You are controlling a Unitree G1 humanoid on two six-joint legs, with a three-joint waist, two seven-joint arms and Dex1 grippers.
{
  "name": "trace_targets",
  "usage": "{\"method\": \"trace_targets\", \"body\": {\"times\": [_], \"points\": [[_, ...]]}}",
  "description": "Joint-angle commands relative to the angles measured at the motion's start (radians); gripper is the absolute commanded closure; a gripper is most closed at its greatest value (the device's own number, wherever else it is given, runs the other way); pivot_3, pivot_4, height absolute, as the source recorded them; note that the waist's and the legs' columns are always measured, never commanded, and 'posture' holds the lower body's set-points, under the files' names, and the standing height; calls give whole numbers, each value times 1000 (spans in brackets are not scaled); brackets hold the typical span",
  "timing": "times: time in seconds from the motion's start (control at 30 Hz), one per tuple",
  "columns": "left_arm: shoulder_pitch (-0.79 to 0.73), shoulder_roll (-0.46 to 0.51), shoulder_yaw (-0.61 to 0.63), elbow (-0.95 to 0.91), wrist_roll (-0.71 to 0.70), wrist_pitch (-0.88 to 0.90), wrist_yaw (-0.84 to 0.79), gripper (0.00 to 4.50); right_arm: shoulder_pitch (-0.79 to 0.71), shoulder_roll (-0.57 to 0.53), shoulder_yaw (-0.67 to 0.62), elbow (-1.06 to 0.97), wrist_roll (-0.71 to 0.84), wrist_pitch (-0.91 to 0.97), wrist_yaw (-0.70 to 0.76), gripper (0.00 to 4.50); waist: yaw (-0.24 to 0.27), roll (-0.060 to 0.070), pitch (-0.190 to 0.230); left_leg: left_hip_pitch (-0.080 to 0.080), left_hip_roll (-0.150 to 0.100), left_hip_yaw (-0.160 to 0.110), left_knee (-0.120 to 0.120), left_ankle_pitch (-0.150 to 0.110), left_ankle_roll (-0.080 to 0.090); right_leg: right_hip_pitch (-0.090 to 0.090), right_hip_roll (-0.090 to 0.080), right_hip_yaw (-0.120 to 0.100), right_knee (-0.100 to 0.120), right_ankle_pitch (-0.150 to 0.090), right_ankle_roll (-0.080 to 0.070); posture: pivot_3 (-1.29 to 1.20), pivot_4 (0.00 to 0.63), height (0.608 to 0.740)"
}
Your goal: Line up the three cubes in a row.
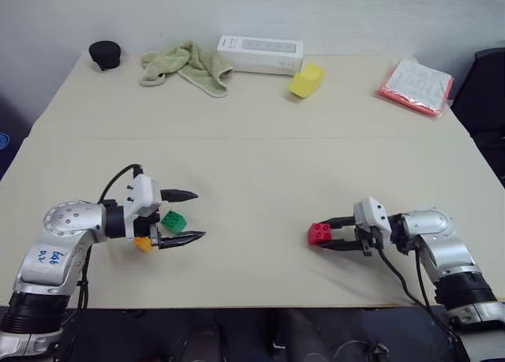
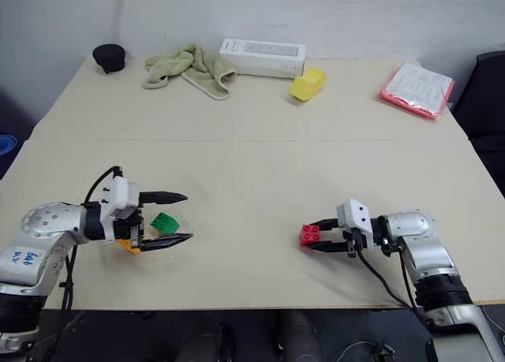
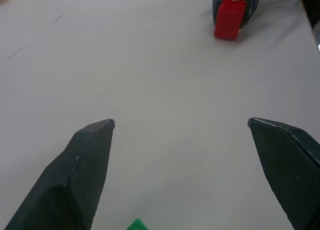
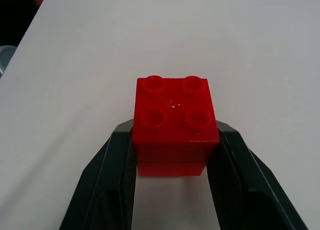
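Right wrist view: right hand [image 4: 175, 155] clamps red cube [image 4: 174, 122], studs up | left hand [image 1: 186, 215] spread around green cube [image 1: 173, 220]

I saw the red cube [image 4: 174, 124] as glossy moulded plastic, smooth with a faint sheen on its studs, pinched between the right gripper [image 4: 175, 140]'s matt black fingers [image 4: 107, 180], finely textured like woven composite. Beneath it the table [image 1: 260, 157] looked a matt, smooth pale laminate. Well beyond both grippers lay a soft, nubbly green cloth [image 1: 189, 65].
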State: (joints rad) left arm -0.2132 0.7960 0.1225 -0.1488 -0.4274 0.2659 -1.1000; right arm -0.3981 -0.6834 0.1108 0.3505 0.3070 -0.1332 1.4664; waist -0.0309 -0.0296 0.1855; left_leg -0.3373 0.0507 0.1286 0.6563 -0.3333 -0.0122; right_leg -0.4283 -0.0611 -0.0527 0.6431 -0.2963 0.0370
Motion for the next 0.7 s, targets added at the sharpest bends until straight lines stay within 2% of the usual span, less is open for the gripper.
{"method": "trace_targets", "body": {"times": [0.03,0.2,0.27,0.3,0.43,0.57,0.7], "points": [[-11,-19,32,22,14,-52,34,0,-23,13,1,10,-13,-61,20,2285,2,0,0,0,0,0,0,0,0,0,0,0,0,0,0,0,150,740],[-9,-20,56,77,11,-75,44,0,-50,-7,-11,-2,-20,-75,37,664,3,0,0,0,0,0,1,0,0,0,0,0,0,0,0,0,150,740],[1,22,90,118,5,-19,51,0,-17,-38,-61,-105,44,-16,33,30,2,0,0,0,0,0,1,0,0,0,0,0,1,0,0,0,150,740],[10,45,112,133,-12,31,53,0,11,-60,-82,-160,66,0,33,30,3,1,0,-1,0,0,1,-1,0,-1,0,0,1,0,0,0,150,740],[87,121,233,280,18,-42,41,0,164,-105,-220,-369,154,61,-67,30,1,1,0,-1,2,-1,-1,-1,-2,-1,0,-2,1,-1,-2,0,150,740],[155,198,323,486,50,-111,24,0,352,-23,-396,-517,264,30,-199,30,4,0,0,0,2,-1,-3,-2,-2,-1,0,-3,0,-2,-3,0,150,740],[139,207,336,607,52,-174,-4,0,461,23,-422,-592,308,78,-260,30,7,0,0,1,1,-3,-3,-4,3,0,-2,-4,1,-2,-3,0,150,740]]}}
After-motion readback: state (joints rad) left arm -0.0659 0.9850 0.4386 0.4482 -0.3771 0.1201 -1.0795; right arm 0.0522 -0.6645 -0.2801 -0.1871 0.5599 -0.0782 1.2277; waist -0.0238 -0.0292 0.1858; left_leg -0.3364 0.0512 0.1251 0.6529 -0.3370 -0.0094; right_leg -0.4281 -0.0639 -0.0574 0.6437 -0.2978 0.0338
